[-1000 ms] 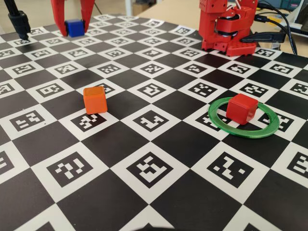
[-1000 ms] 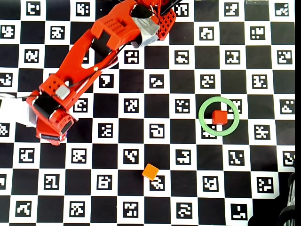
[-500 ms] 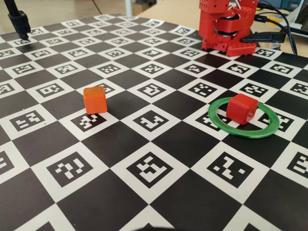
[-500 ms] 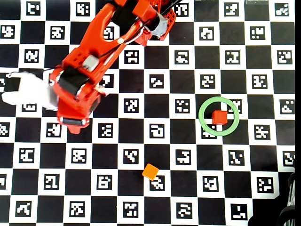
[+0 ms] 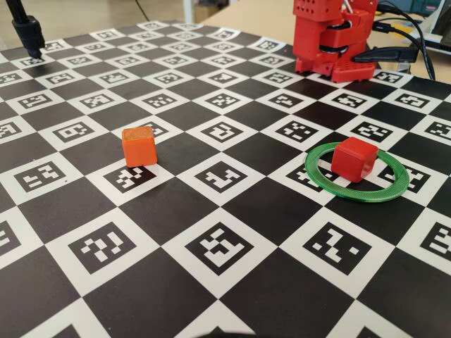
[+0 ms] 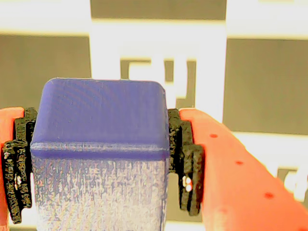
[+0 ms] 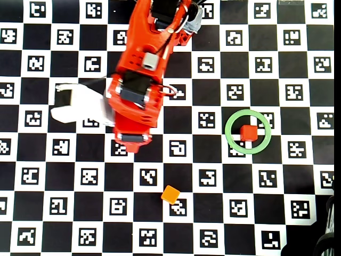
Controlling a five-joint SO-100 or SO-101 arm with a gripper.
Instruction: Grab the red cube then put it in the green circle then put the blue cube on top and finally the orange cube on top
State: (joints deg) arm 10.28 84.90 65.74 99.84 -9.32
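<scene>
On the table in the fixed view, the red cube [image 5: 354, 156] sits inside the green circle [image 5: 356, 182], ready as a base; the orange cube [image 5: 139, 146] waits apart. At my wrist, my tool [image 6: 98, 163] clamps the blue cube [image 6: 100, 149] squarely, no long axis. Overhead, my arm [image 7: 139, 80] hovers well left of the circle.

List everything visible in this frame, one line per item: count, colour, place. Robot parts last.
Red cube: 1, red, inside the ring, near its centre in the overhead view.
Ring: 1, green, flat on the board, right of centre.
Orange cube: 1, orange, alone on the board, lower centre.
Blue cube: 1, blue, held in the claw, seen in the wrist view only.
Board: 1, black and white checks with markers.
Cables: black, behind the base in the fixed view.
Arm: 1, red, reaching down from the top edge.
Claw: 1, red with black pads, shut on the blue cube.
</scene>
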